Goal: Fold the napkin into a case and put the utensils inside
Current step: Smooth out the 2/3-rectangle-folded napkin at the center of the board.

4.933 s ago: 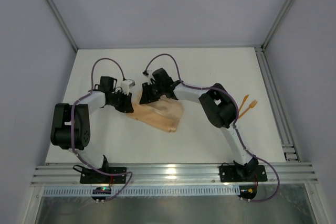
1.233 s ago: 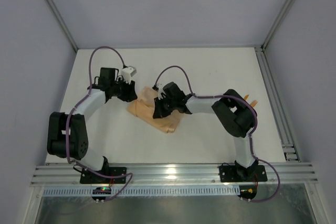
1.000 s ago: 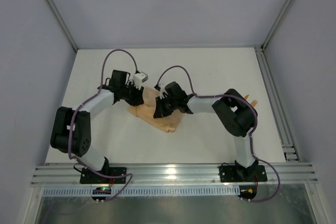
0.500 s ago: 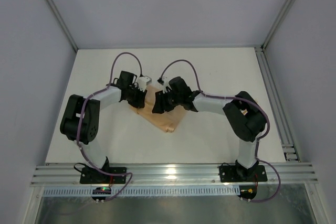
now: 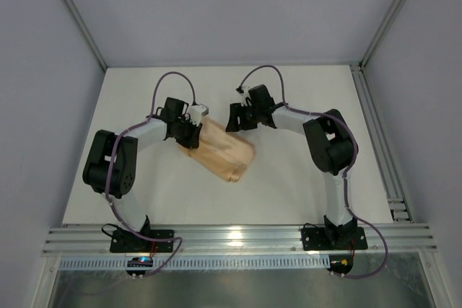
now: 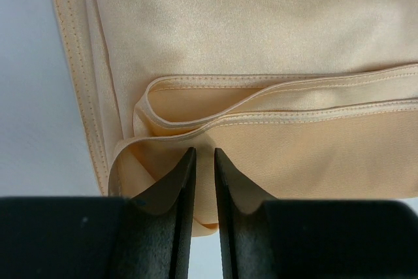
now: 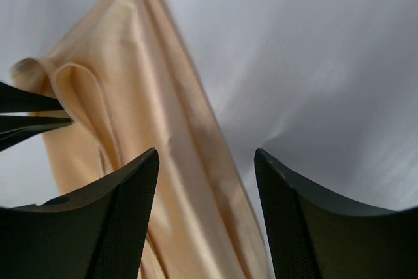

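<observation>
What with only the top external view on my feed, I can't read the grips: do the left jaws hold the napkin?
Observer: No; the left wrist view shows the left jaws nearly together, but empty, over the napkin near its hemmed corner.
Operator: And the right jaws?
Observer: The right wrist view shows them wide apart and empty, the napkin's long edge lying below them.

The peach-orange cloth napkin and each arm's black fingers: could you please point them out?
peach-orange cloth napkin (image 5: 222,153), top external view, middle of the fold.
left arm's black fingers (image 6: 175,227), left wrist view, one finger's surface.
right arm's black fingers (image 7: 307,227), right wrist view, one finger's surface.
</observation>
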`<state>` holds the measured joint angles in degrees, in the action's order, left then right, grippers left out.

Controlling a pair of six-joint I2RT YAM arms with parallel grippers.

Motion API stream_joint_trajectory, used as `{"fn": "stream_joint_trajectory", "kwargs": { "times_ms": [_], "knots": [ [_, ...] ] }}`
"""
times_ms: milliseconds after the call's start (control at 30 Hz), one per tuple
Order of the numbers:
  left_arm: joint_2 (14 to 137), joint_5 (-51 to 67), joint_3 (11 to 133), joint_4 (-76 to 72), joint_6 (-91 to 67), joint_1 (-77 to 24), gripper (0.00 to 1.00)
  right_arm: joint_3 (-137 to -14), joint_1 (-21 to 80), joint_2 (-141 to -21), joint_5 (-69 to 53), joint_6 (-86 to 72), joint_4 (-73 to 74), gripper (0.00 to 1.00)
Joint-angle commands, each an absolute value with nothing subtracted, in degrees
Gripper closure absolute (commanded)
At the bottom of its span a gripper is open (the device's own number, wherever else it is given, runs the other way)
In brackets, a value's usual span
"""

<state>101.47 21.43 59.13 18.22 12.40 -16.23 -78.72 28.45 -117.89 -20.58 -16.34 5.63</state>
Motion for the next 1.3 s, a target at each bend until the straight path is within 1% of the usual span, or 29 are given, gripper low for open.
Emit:
{"fn": "stream_joint_trajectory", "kwargs": {
  "times_ms": [0,100,133,200,233,300,333,367,433,567,633,767,900,1167,1267],
  "knots": [
    [102.66,19.07,58.8,17.93,12.66,-16.35,0.8,-80.87,29.71,-120.67,-26.88,-15.03,8.62,0.35],
    [102.57,19.16,58.54,17.84,12.57,-16.35,0.8,-79.46,29.71,-121.11,-30.65,-15.99,6.16,0.38],
    [102.57,19.16,58.54,17.75,12.57,-16.35,0.8,-79.19,29.71,-121.37,-31.63,-16.43,5.89,0.44],
    [102.66,19.16,58.62,17.75,12.66,-16.35,0.8,-78.84,29.62,-122.17,-35.31,-17.4,4.05,0.5],
    [102.66,19.25,58.62,17.84,12.57,-16.35,0.8,-78.66,29.62,-122.34,-36.03,-18.01,3.35,0.56],
    [102.66,19.25,58.71,17.84,12.66,-16.35,0.8,-78.57,29.71,-122.69,-37.44,-19.68,1.41,0.62],
    [102.66,19.25,58.71,17.93,12.66,-16.35,0.8,-78.49,29.71,-122.7,-37.79,-20.04,1.15,0.64],
    [102.66,19.25,58.71,17.93,12.66,-16.35,0.8,-78.4,29.71,-122.61,-37.71,-20.82,0.36,0.72],
    [102.83,19.25,58.71,17.93,12.57,-16.35,0.8,-77.87,29.71,-121.47,-36.75,-21.35,-1.83,0.78],
    [103.09,19.42,59.06,18.19,12.57,-16.35,0.8,-77.96,30.14,-118.83,-32.19,-20.57,-1.23,0.82],
    [103.27,19.6,59.24,18.19,12.57,-16.43,0.8,-78.92,31.63,-117.95,-29.81,-18.29,1.82,0.85],
    [104.23,20.13,59.85,18.98,12.48,-16.35,0.81,-79.81,36.2,-115.59,-19.02,-13.19,6.67,0.86],
    [105.11,18.99,60.55,18.99,11.6,-16.26,0.81,-76.92,39.54,-112.16,-11.72,-11.34,6.07,0.88],
    [107.4,17.93,63.11,21.09,10.46,-16.17,0.81,-76.2,45.96,-110.74,-4.58,-6.69,4.75,0.9],
    [107.4,18.19,63.11,21.27,10.46,-16.17,0.82,-76.46,46.84,-110.57,-2.2,-6.5,4.92,0.89]
  ]
}}
